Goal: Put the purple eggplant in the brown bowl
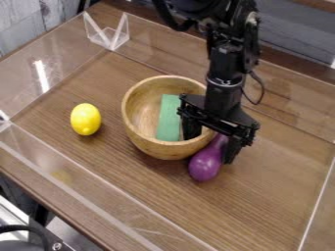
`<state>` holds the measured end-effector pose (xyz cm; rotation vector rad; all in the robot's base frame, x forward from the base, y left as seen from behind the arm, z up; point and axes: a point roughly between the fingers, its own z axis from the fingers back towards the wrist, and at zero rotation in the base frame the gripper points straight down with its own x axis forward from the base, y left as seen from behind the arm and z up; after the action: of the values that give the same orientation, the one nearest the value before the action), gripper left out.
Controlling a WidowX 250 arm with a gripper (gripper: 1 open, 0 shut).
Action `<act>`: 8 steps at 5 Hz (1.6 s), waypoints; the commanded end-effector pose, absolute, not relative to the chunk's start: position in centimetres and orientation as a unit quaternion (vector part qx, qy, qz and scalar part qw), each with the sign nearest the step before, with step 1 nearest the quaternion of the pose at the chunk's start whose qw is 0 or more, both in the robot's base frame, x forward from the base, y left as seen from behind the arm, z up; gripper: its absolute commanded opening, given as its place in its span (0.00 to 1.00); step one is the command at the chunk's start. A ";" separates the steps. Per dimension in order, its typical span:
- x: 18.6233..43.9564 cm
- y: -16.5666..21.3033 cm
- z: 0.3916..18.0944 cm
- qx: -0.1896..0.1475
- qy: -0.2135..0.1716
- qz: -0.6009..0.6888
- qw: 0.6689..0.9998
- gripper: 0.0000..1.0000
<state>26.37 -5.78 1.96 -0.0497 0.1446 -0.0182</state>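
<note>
Gleaming purple eggplant point(206, 165), plump and elongated, beside the black gripper point(222, 137), its finger spacing unclear.

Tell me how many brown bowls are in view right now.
1. The brown bowl sits near the middle of the table, right of the yellow lemon in the picture, its right side partly covered by the end effector. Another could be hidden behind the arm.

One bowl point(132, 110) holds one green block point(169, 119); one lemon point(86, 119) sits at its nine o'clock, one eggplant point(205, 166) at five.
</note>
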 end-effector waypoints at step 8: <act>24.2 -7.6 0.6 -0.023 0.117 -0.021 0.993 1.00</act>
<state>25.95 -6.41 1.96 -0.0453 0.1640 -0.0238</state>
